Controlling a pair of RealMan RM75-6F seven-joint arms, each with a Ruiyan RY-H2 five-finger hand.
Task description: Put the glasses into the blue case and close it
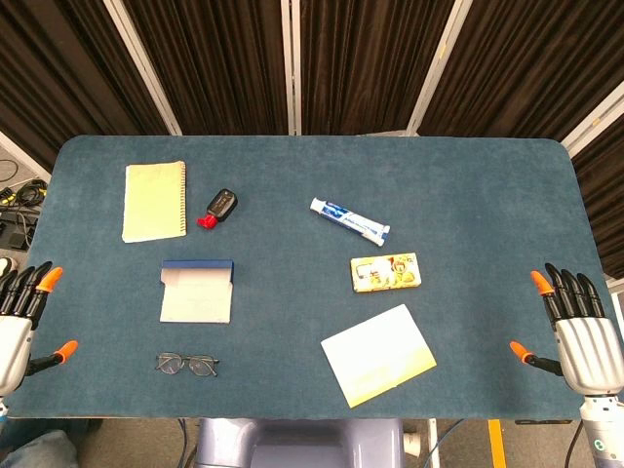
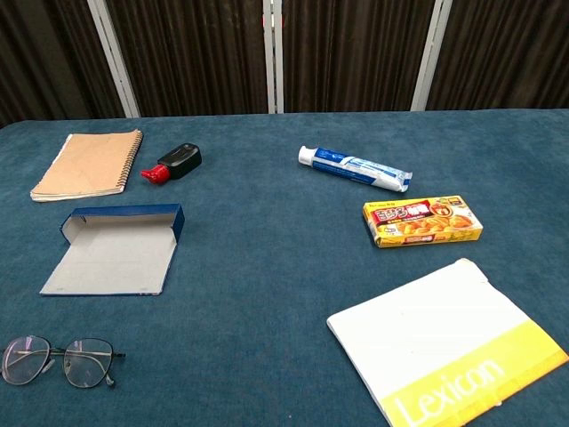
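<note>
While both hands (left hand [image 1: 18, 317], right hand [image 1: 575, 322]) hang spread and empty, glasses [image 2: 58, 359] lie near blue case [image 2: 120, 249].

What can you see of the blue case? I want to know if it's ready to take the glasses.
The blue case lies open and flat on the blue table cloth, on the robot's left side. Its outside is dark blue, showing as a raised wall along the far edge; its inside is pale grey and holds nothing. It looks like stiff card or board. The glasses lie just in front of it, apart from it. Neither hand touches it.
</note>
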